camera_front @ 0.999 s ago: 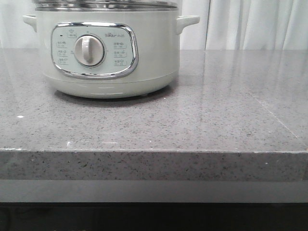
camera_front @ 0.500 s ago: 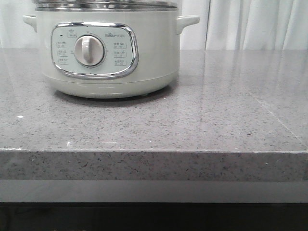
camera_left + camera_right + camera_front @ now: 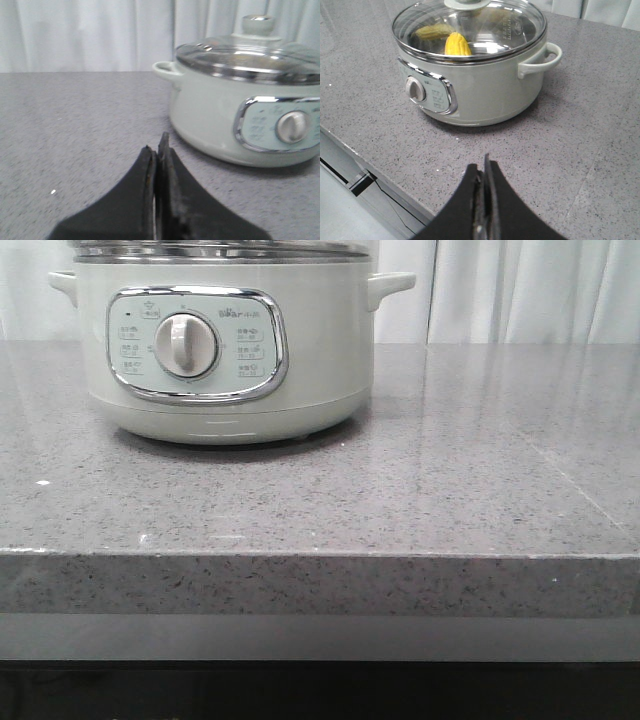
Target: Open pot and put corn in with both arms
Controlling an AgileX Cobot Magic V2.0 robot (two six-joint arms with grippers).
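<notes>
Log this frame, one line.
pot: lid on | corn: inside | left gripper: shut, empty | right gripper: shut, empty

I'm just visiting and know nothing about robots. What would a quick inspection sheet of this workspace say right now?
Surface: grey speckled stone counter, a few pale specks.
Pot: lid on.
Corn: yellow cob seen through the glass lid; a duller one beside it may be a reflection.
Clutter: nothing seen.
Left gripper: fingers shut, empty, apart from the pot.
Right gripper: fingers shut, empty, apart from the pot.
Cables: thin dark line below the counter edge, possibly a cable.
Surroundings: white curtain behind.
</notes>
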